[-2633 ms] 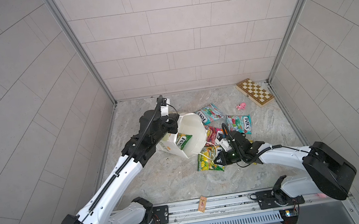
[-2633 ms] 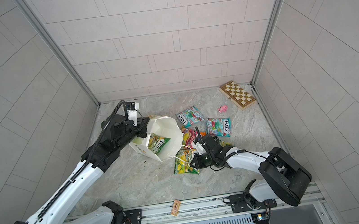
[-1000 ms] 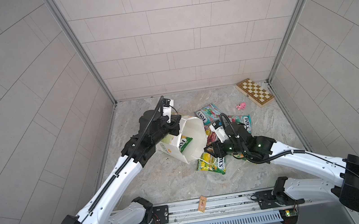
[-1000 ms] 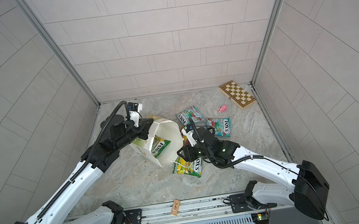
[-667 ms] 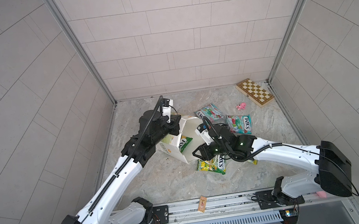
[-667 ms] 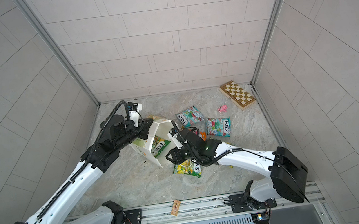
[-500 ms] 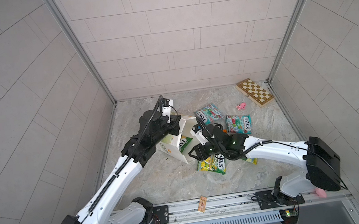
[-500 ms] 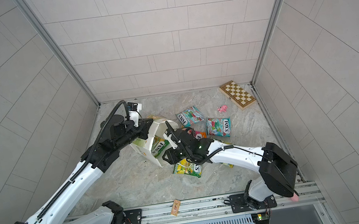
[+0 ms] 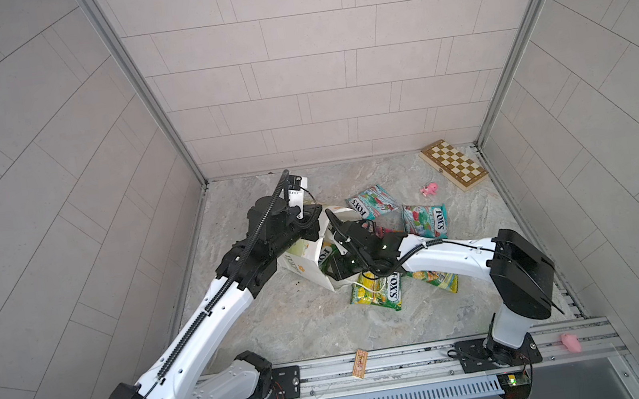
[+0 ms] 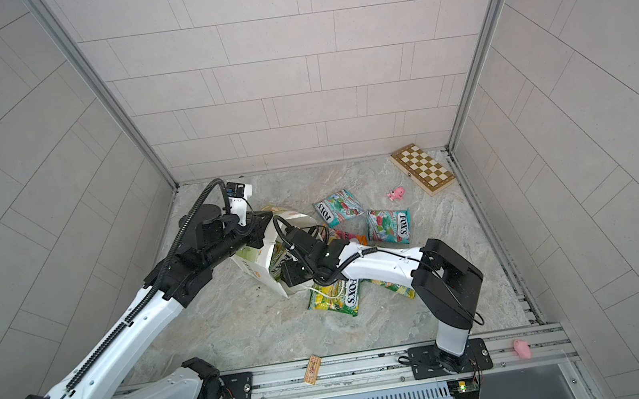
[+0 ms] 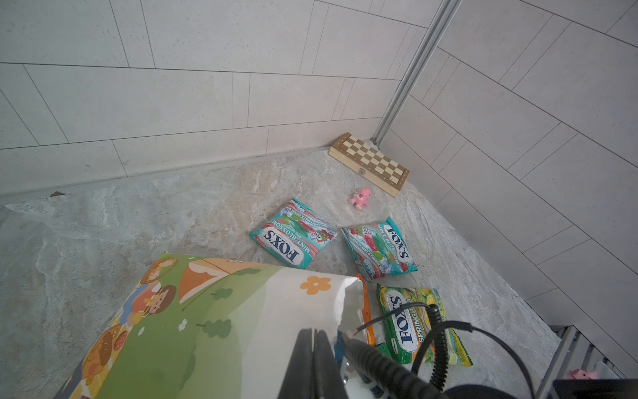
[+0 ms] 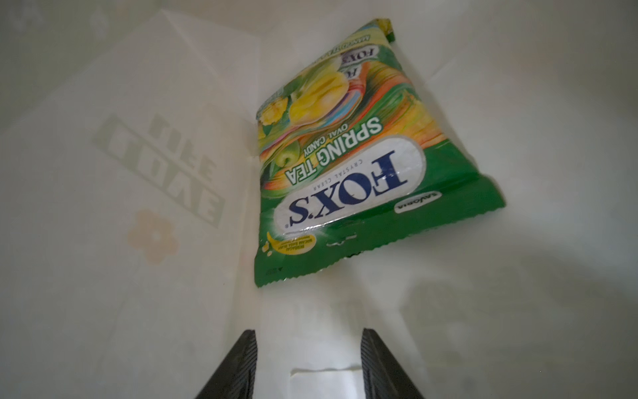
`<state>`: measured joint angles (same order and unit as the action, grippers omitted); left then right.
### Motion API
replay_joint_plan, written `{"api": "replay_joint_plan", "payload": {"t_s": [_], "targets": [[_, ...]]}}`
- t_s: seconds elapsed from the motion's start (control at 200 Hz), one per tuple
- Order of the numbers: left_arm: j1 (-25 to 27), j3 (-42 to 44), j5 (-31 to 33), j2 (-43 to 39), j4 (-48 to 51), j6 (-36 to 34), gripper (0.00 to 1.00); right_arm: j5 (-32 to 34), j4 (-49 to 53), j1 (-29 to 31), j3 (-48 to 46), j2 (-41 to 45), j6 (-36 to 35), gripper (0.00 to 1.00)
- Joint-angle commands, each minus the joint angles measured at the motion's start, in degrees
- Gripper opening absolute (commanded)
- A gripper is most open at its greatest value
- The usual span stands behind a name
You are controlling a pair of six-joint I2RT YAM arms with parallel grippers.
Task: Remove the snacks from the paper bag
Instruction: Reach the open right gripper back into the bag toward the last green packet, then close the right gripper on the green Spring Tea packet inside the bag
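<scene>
The white paper bag (image 9: 302, 265) (image 10: 254, 266) lies tilted on the floor with its mouth toward the right. My left gripper (image 11: 314, 334) is shut on the bag's upper rim (image 11: 340, 297). My right gripper (image 12: 307, 333) is open inside the bag's mouth, and nothing is between its fingers. A green snack packet (image 12: 338, 165) (image 9: 324, 255) lies deeper inside, ahead of the fingertips and apart from them. Outside the bag lie two teal-red snacks (image 9: 372, 207) (image 9: 424, 219), a yellow-green one (image 9: 378, 291) and another yellow-green one (image 9: 436, 280) partly under the right arm.
A checkered wooden board (image 9: 454, 170) sits in the far right corner, with a small pink toy (image 9: 429, 189) beside it. An orange packet (image 10: 350, 235) peeks out behind the right arm. The metal rail (image 9: 414, 358) runs along the front edge.
My right gripper has moved left from the packets on the floor into the bag's mouth. The left gripper has kept its hold on the rim.
</scene>
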<state>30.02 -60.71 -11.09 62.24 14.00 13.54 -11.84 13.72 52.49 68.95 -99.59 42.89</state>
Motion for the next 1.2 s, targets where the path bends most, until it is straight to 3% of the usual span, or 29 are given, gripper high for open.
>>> {"api": "replay_joint_plan", "payload": {"t_s": [0.0,0.355,0.736,0.961,1.196], "targets": [[0.04,-0.59,0.25,-0.80,-1.20,0.39,0.00,4.37,2.34,0.24,1.73,-2.29,5.20,0.50],[0.05,1.12,-3.41,-2.02,-5.10,1.74,0.00,12.36,3.59,0.19,6.85,-7.07,12.42,0.48],[0.12,2.28,-4.99,-2.65,-8.00,3.33,0.00,15.21,3.31,-0.62,8.75,-10.08,16.48,0.51],[0.04,2.91,-5.16,-2.86,-9.16,4.19,0.00,14.38,2.95,-0.89,9.60,-12.83,17.81,0.54],[0.11,2.95,-5.91,-2.71,-9.54,4.50,0.00,7.77,-4.36,-1.02,10.94,-16.19,19.24,0.54]]}}
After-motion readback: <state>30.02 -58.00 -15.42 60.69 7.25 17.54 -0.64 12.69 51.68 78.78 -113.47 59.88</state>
